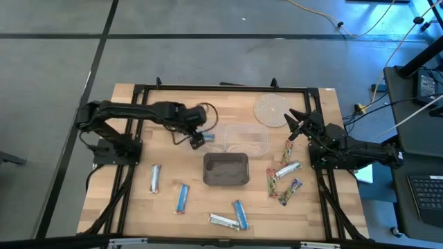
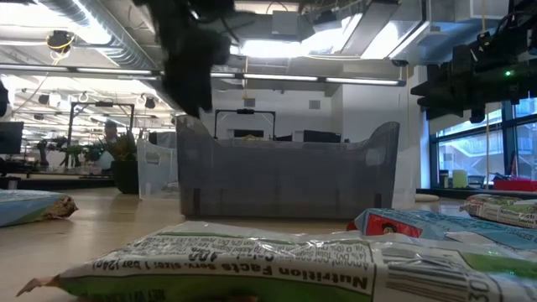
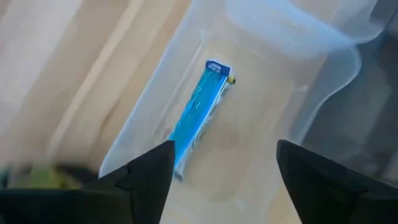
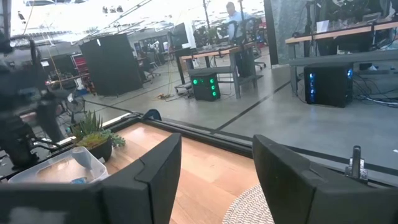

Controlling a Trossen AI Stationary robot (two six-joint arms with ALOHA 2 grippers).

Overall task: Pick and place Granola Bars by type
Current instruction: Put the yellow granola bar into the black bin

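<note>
**Left jaws apart above a blue bar in the clear bin**

The jaws of the left gripper (image 3: 224,171) stand wide apart and hold nothing; they hang over the end of the clear bin (image 1: 247,140) nearest that arm. Directly below and between them, as the left wrist view shows, a blue granola bar (image 3: 200,113) lies flat on the bin's floor, clear of both fingers (image 3: 142,180). The jaws of the right gripper (image 1: 299,123) are also parted and empty, held off the tabletop (image 1: 138,207) beside the round woven coaster (image 1: 270,109).

Judged from how things lie, the sorting has barely begun: one blue bar is in the clear bin, while the dark bin (image 1: 225,169), just beside it towards the tabletop's near edge, looks empty. Three more blue bars (image 1: 182,198) and a silver-white bar (image 1: 223,220) lie loose on the wood, well away from the left jaws, towards the tabletop's near edge. A cluster of multicoloured bars (image 1: 277,181) sits close to the right jaws, between them and that same edge. All of these remain to be picked and placed.

A small potted plant (image 4: 94,140) shows in the right wrist view, beside the clear bin.
</note>
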